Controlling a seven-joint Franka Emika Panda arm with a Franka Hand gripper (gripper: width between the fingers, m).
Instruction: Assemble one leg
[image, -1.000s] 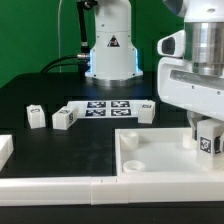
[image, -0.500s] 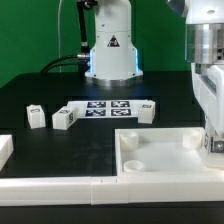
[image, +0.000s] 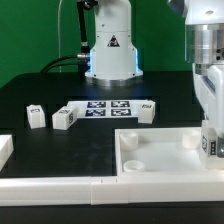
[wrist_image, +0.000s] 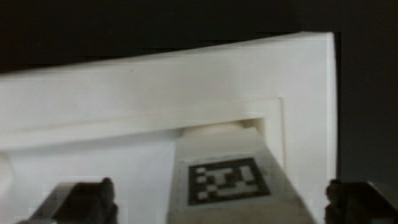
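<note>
A leg (image: 211, 146), a small white block with a black-and-white tag, stands upright in the near right corner of the large white square panel (image: 160, 160) at the exterior view's right. My gripper (image: 211, 150) reaches straight down around it. In the wrist view the leg (wrist_image: 231, 183) shows between the two dark fingertips (wrist_image: 80, 200), with a gap on each side. The gripper (wrist_image: 222, 205) is open and straddles the leg. The panel's raised rim (wrist_image: 214, 70) shows behind it.
Three more legs lie on the black table: two at the exterior view's left (image: 36, 117) (image: 65, 118) and one by the marker board's end (image: 148, 111). The marker board (image: 105, 107) lies mid-table. The robot base (image: 110, 50) stands behind. A white rail (image: 60, 185) runs along the front.
The hand has turned about its vertical axis and shifted slightly to the exterior view's right. The leg still sits in the panel's corner. Little has moved in the last half second.
</note>
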